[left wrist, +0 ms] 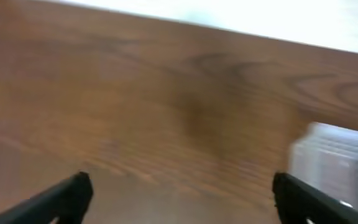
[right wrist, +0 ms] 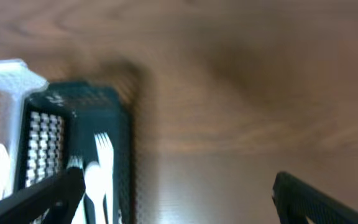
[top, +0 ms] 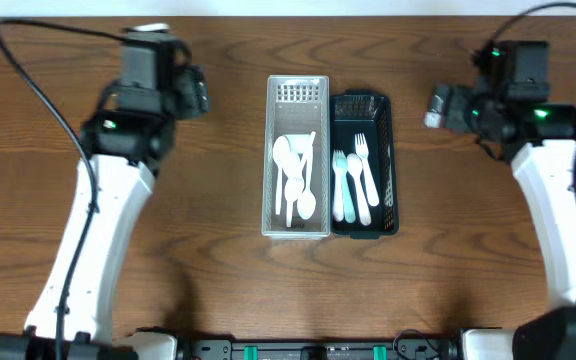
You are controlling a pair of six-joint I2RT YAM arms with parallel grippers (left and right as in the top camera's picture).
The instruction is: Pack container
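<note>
Overhead, the white slotted plastic basket (top: 298, 90) and the dark green plastic basket (top: 360, 105) sat touching, long axes running twelve to six, the green one at nine o'clock of the nearer right gripper (top: 436, 105), which, like the left gripper (top: 200, 92), gaped wide and empty.

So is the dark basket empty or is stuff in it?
Not empty: the dark basket holds a white fork and other pale cutlery, lying flat.

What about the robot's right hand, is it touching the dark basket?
Apart. The overhead view shows a strip of bare wood between the right hand and the dark basket.
</note>
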